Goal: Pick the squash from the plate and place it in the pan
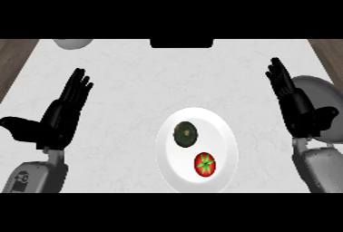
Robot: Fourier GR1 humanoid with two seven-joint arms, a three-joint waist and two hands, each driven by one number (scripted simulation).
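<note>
A dark green squash point(185, 134) lies on the upper half of a white plate point(228, 140) in the middle of the counter. A red tomato point(206, 164) with a green stem sits on the same plate, nearer to me. The grey pan point(325, 97) shows at the right edge, partly hidden behind my right hand point(299, 111). That hand stands open, fingers up, right of the plate and apart from it. My left hand point(59, 118) rests open at the left, fingers up, well away from the plate.
A pale round object point(72, 43) is cut off at the far left edge of the counter. A dark rectangular shape point(181, 43) sits at the far middle edge. Brown wood strips point(13, 59) border the white counter on both sides.
</note>
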